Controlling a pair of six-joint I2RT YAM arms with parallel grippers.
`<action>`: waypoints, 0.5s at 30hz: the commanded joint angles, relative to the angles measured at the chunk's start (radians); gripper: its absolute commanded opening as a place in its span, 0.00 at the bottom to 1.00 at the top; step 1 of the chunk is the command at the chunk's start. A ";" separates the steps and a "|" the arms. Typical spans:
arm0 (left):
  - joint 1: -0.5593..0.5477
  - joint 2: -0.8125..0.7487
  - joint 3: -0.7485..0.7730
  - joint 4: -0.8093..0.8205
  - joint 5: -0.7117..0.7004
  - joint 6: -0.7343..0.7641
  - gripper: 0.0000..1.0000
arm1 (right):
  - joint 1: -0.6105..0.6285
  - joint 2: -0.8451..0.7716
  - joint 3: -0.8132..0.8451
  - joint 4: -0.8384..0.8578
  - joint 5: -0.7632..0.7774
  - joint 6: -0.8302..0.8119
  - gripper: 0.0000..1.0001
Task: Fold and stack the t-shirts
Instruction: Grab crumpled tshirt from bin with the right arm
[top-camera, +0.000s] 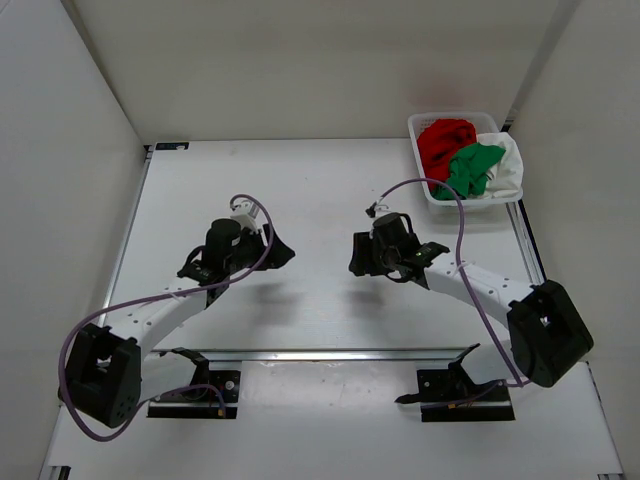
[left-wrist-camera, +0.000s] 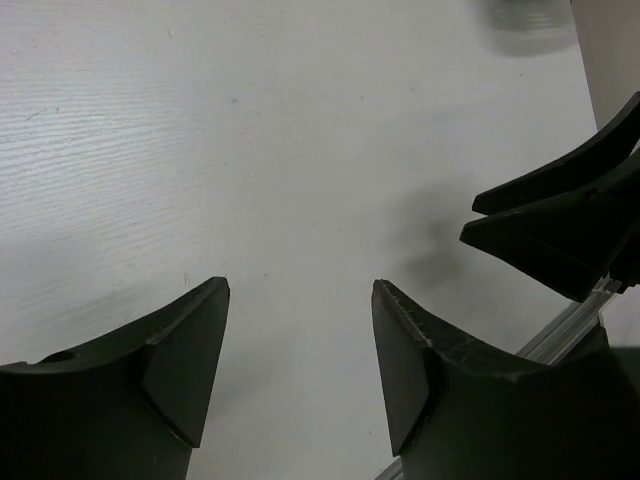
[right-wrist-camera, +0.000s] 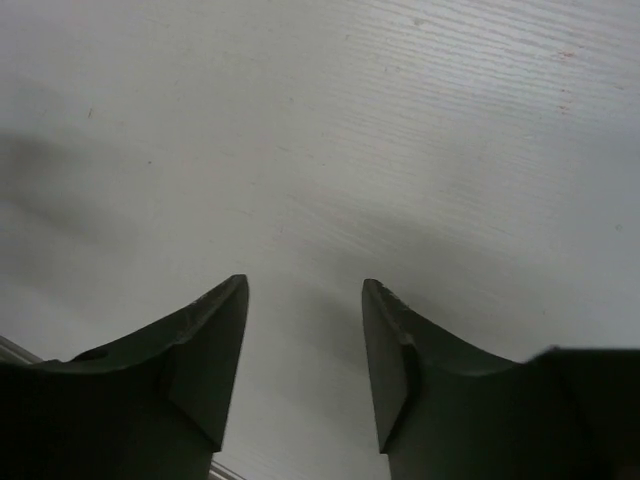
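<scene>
Left gripper (top-camera: 278, 252) and right gripper (top-camera: 358, 258) hang empty over the table (top-camera: 300, 180), jaws apart, because the crumpled t-shirts (top-camera: 470, 165) lie in the mesh basket (top-camera: 455, 118), well ahead-right of the right gripper.

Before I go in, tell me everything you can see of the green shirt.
The green shirt is a soft, plain cloth piece, crumpled into a loose bunch rather than folded, so its sleeves and collar cannot be made out. It lies in the white mesh basket at the far right corner of the table, toward the basket's near side. It rests against the red shirt on its left and partly over the white shirt on its right. Nothing else touches it.
</scene>
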 joint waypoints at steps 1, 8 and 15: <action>-0.010 -0.012 -0.022 0.059 0.037 0.001 0.70 | 0.005 0.020 0.055 0.046 -0.029 0.013 0.45; -0.068 0.008 -0.042 0.126 0.023 -0.016 0.52 | -0.039 0.164 0.315 -0.001 -0.107 0.001 0.00; -0.208 0.016 -0.077 0.247 -0.001 -0.040 0.22 | -0.243 0.251 0.613 -0.135 -0.007 -0.059 0.00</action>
